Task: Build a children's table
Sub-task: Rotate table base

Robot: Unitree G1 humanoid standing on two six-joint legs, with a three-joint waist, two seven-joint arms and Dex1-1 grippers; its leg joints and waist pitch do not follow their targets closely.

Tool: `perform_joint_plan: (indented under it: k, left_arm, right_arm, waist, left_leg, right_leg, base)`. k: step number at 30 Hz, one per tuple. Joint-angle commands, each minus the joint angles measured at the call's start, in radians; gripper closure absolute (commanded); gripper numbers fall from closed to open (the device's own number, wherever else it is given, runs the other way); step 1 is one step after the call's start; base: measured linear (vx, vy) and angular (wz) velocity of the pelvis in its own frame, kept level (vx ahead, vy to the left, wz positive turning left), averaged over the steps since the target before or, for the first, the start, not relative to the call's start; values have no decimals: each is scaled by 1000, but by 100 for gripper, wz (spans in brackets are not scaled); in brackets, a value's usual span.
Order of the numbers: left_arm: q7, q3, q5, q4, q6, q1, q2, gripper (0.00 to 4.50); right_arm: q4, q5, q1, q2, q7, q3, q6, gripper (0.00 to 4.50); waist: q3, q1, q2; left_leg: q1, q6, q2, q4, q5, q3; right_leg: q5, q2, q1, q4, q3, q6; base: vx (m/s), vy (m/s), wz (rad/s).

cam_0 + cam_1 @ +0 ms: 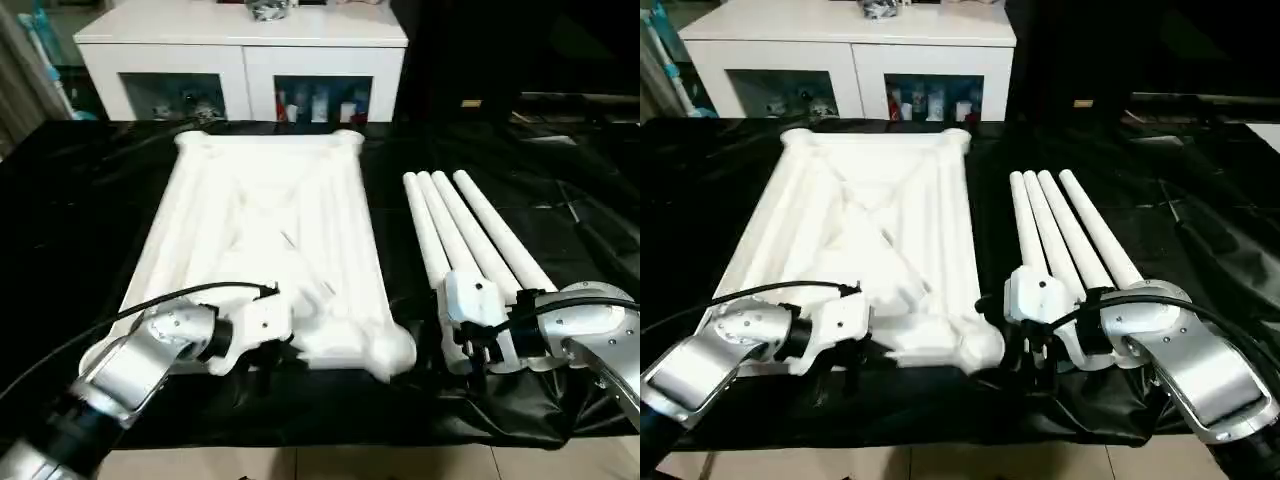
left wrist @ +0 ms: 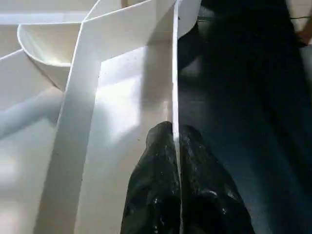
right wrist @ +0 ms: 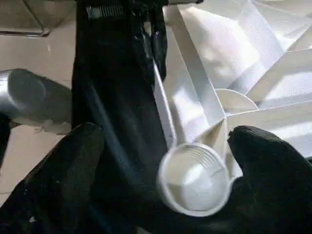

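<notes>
The children's table is in parts on the black sheet. Its white tabletop (image 1: 270, 240) lies with the ribbed underside up, and four white legs (image 1: 470, 230) lie side by side to its right. My left gripper (image 2: 174, 131) is at the tabletop's near edge, shut on the thin upright rim wall (image 2: 174, 73), one finger on each side. My right gripper (image 3: 165, 131) stands open at the near right corner, with the round corner socket (image 3: 195, 183) between its two black fingers (image 3: 73, 161). The near ends of the legs are hidden behind my right wrist (image 1: 480, 310).
A white cabinet with glass doors (image 1: 245, 60) stands behind the black-sheeted work table (image 1: 80, 200). The table's front edge (image 1: 300, 440) runs just below both grippers, with pale floor beyond it. A black cable (image 1: 150, 300) arcs over my left forearm.
</notes>
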Motion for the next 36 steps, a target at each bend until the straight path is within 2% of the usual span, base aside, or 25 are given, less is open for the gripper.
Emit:
perform_joint_plan:
  k: [1, 7, 11, 21, 28, 36]
  left_arm:
    - [67, 41, 41, 37, -3, -16, 3, 445]
    - [120, 43, 91, 121, -105, -52, -6, 445]
    - [140, 49, 96, 153, -118, -63, -2, 445]
    - [205, 69, 133, 243, -130, -94, 10, 445]
    - [148, 69, 102, 214, -203, -71, 30, 445]
    - [111, 77, 88, 172, -176, -52, 65, 445]
  right_arm:
    - [2, -11, -16, 1, -10, -18, -11, 0]
    - [13, -25, -29, 10, -24, -18, -7, 0]
    - [19, -32, -32, 11, -35, -16, -10, 0]
    - [52, -61, -39, 24, -63, -16, -17, 0]
    - [76, -65, -50, 27, -66, -13, -26, 0]
    - [98, -76, -56, 32, -66, -22, -37, 0]
  waist:
    - [-53, 7, -2]
    - [-54, 4, 0]
    - [-56, 5, 4]
    - [-57, 2, 3]
    - [-57, 5, 3]
    - [-56, 11, 4]
  left_leg:
    - [-8, 52, 75, -93, -146, -28]
    - [-9, 58, 74, -92, -142, -28]
    - [-7, 53, 77, -92, -135, -29]
    - [-8, 47, 76, -91, -136, -29]
    - [-8, 54, 78, -92, -126, -28]
    - [-5, 50, 79, -93, -123, -26]
  right_leg:
    - [-239, -90, 56, -81, 56, -236]
    - [-234, -87, 54, -83, 55, -228]
    - [-202, -89, 54, -78, 55, -239]
    - [-188, -89, 56, -76, 55, -247]
    - [-161, -91, 55, -73, 55, -256]
    - [-154, -91, 54, -72, 55, -261]
  base:
    - [0, 0, 0]
    - [0, 0, 0]
    - [0, 0, 0]
    - [0, 0, 0]
    - [0, 0, 0]
    - [0, 0, 0]
